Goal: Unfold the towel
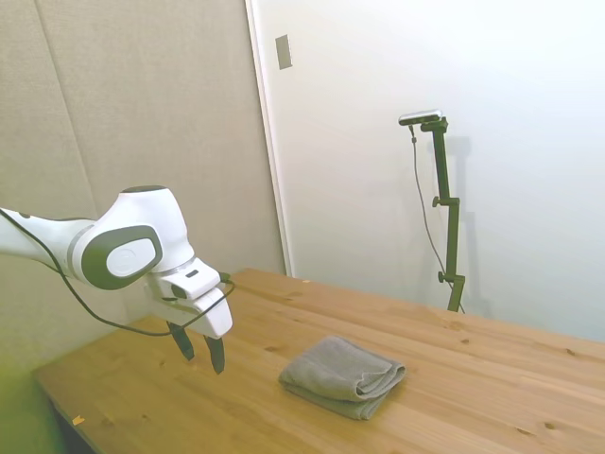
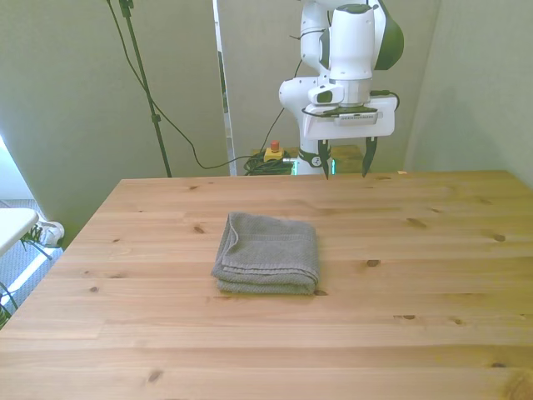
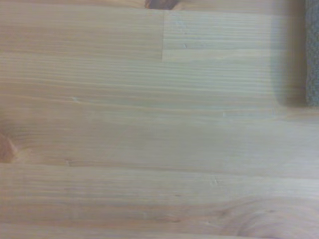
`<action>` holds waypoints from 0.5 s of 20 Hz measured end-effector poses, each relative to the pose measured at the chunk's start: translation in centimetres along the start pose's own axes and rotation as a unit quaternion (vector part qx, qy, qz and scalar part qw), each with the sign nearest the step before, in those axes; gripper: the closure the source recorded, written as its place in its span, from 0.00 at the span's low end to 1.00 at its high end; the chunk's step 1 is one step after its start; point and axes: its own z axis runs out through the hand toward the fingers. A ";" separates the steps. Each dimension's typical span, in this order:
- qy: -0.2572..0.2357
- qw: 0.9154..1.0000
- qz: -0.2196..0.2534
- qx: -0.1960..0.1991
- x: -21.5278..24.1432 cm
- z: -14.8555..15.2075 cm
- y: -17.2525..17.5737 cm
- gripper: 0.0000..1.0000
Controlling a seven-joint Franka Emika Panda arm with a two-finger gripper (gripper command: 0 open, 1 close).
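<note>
A pine desk (image 2: 416, 275) spreads below the end effector (image 2: 343, 162); behind it stand grey-beige wall panels (image 1: 142, 113), a white wall (image 1: 378, 142) and cables on the floor (image 2: 266, 162).

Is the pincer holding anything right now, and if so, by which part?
Nothing is held. The pincer hangs open above the table's far edge, apart from the folded towel.

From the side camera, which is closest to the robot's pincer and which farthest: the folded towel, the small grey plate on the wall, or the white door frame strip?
1. Towel: folded on the table, just beyond the open pincer.
2. Door frame strip: behind the table, running up the wall.
3. Wall plate: high on the wall, beside the strip.
</note>
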 end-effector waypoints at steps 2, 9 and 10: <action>-0.001 1.000 0.007 0.000 0.1 0.0 0.1 0.00; 0.050 0.986 0.145 0.059 13.8 -5.7 8.2 0.00; 0.058 0.983 0.163 0.062 16.3 -6.3 9.9 0.00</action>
